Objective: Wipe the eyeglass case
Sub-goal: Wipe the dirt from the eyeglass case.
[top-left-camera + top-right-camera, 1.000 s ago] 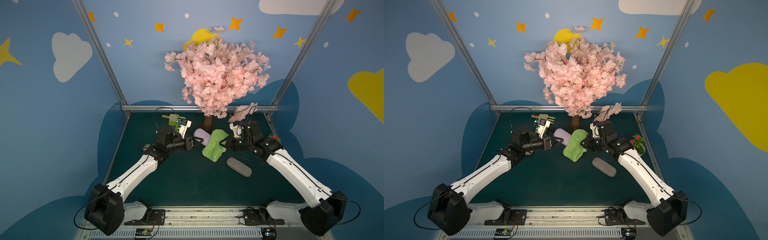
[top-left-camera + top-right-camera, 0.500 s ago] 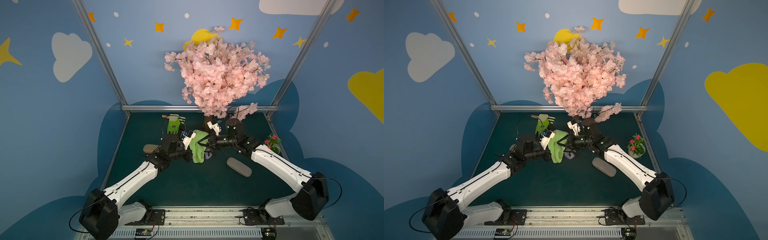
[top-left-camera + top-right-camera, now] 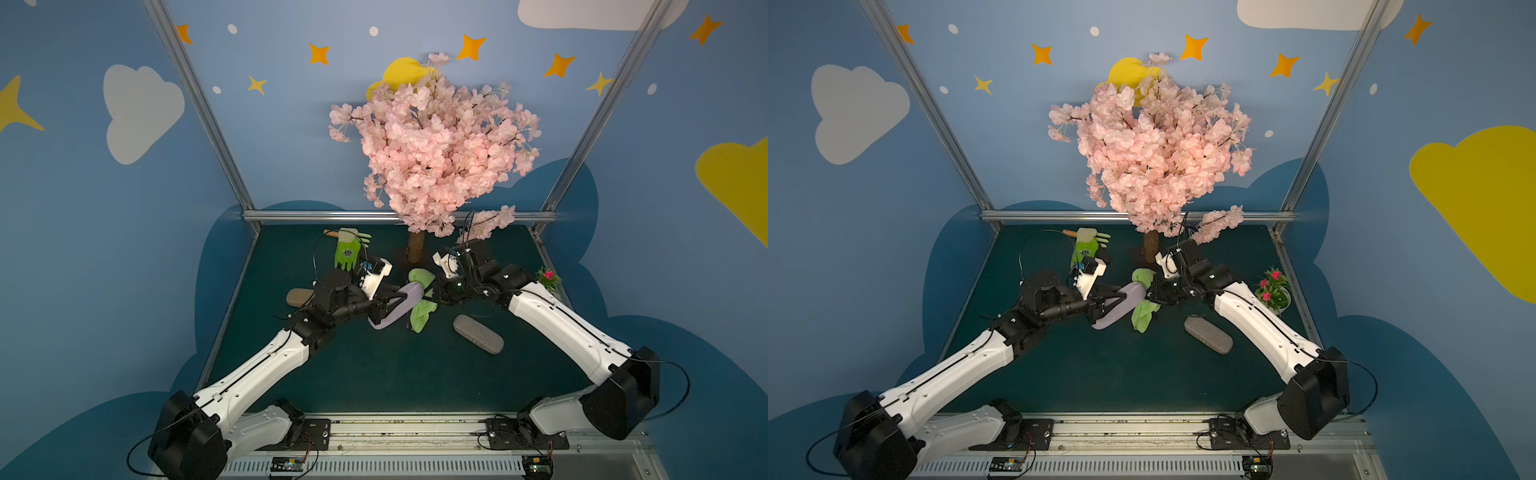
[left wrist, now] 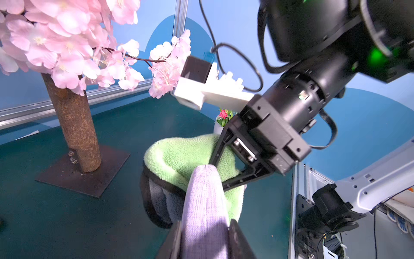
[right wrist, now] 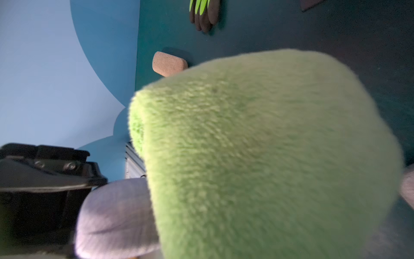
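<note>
Wiping appears under way. The left claw [image 3: 390,300] clamps the lilac eyeglass case [image 3: 400,306] over the middle of the bench [image 3: 374,374]. The right claw [image 3: 430,293] pinches the green cloth [image 3: 420,318], draped over the case's far end. Share already wiped: cannot tell. Count: one tree [image 3: 432,145]; three cases, including a grey case [image 3: 478,334] and a tan case [image 3: 300,296]; one cloth; one glove [image 3: 348,251]; one potted flower [image 3: 549,278].

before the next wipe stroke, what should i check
1. Left gripper shut on lilac case: ok.
2. Right gripper shut on green cloth: ok.
3. Cloth touching case: ok, draped over its far end.
4. Grey case out of the way: ok, apart on the table.
5. Blossom branch clear of right arm's camera: cannot tell, looks very close.
</note>
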You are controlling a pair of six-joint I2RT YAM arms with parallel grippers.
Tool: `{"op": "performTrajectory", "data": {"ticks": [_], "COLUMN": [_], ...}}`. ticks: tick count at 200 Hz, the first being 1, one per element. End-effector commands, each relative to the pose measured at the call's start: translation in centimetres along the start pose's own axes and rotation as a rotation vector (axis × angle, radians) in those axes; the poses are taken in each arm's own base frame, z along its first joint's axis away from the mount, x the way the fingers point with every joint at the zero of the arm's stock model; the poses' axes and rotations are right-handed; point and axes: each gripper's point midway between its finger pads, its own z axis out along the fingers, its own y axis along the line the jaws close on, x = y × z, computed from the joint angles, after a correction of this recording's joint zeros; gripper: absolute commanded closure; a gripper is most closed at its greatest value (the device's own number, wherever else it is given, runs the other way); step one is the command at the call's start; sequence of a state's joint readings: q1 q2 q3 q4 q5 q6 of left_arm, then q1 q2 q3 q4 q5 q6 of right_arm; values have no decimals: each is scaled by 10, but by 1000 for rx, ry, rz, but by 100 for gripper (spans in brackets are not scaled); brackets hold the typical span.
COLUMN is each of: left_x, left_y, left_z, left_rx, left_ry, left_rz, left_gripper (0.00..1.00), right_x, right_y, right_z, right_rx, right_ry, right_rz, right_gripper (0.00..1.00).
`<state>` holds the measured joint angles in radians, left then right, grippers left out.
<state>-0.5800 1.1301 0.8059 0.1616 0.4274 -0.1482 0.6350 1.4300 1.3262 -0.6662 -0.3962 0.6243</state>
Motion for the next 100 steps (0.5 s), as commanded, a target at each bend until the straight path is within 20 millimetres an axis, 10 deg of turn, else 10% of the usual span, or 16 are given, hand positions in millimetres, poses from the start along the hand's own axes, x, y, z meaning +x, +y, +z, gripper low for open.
{"op": "performTrajectory", "data": {"ticks": [1, 34, 100], "left_x": [-9, -1, 27], "left_y": [-4, 1, 17], "left_z": [3, 6, 11], "left_rx": [21, 1, -29], "left_ry": [-18, 9, 58], "left_rz": [25, 22, 0], "left_gripper": [97, 97, 97], "right_x": [-7, -7, -17], "right_y": [42, 58, -46], "right_z": [-18, -28, -53], "right_rx": [-117, -181, 64], "right_ry": [-3, -15, -139], "right_rz": [-63, -95, 48], "right_gripper": [100, 100, 100]}}
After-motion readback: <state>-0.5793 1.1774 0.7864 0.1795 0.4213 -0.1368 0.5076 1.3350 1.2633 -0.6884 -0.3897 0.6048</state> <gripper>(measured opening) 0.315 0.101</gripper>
